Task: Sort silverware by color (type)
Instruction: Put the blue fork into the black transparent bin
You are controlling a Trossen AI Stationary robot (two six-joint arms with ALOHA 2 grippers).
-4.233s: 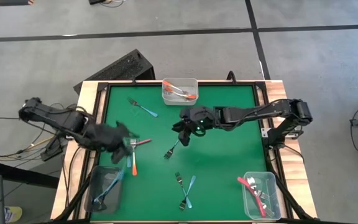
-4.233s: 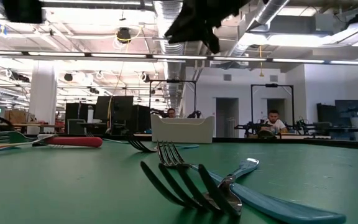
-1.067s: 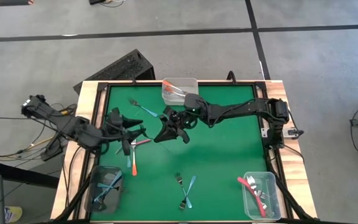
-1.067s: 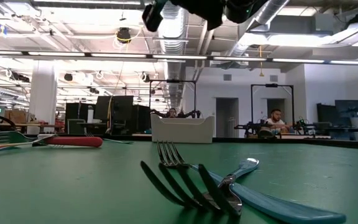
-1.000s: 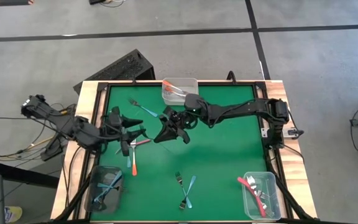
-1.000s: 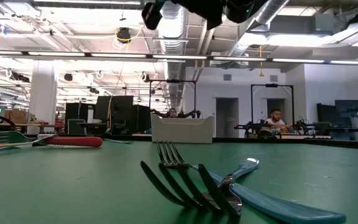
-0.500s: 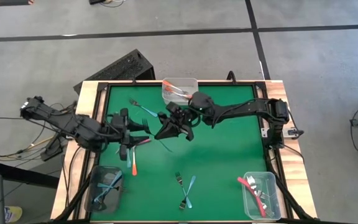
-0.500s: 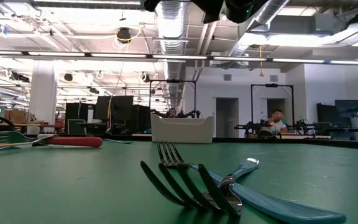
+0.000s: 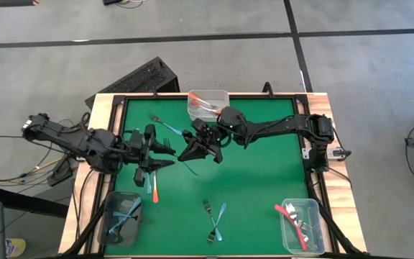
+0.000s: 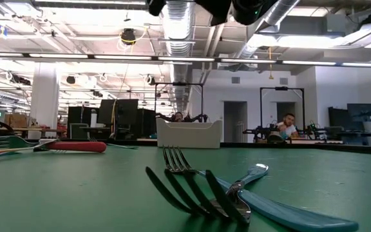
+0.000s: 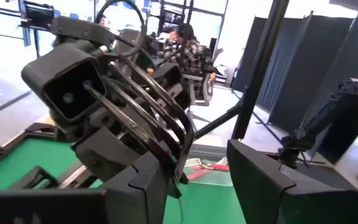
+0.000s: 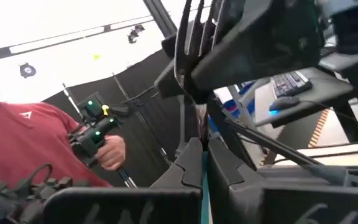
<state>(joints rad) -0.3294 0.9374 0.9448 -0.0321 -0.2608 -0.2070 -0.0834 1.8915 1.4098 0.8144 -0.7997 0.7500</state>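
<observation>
Where both arms meet, bare mat point(image 9: 264, 180) beyond.

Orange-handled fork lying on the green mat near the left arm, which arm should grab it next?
Left, probably. The left pincer hangs open and empty close by the orange-handled fork, while the right pincer is farther off and shut on a blue-handled fork.

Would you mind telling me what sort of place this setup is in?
Probably a large open robotics lab or workshop: exposed ceiling ducts, rows of workstations with dark monitors, and a seated person beyond the green table.
</observation>
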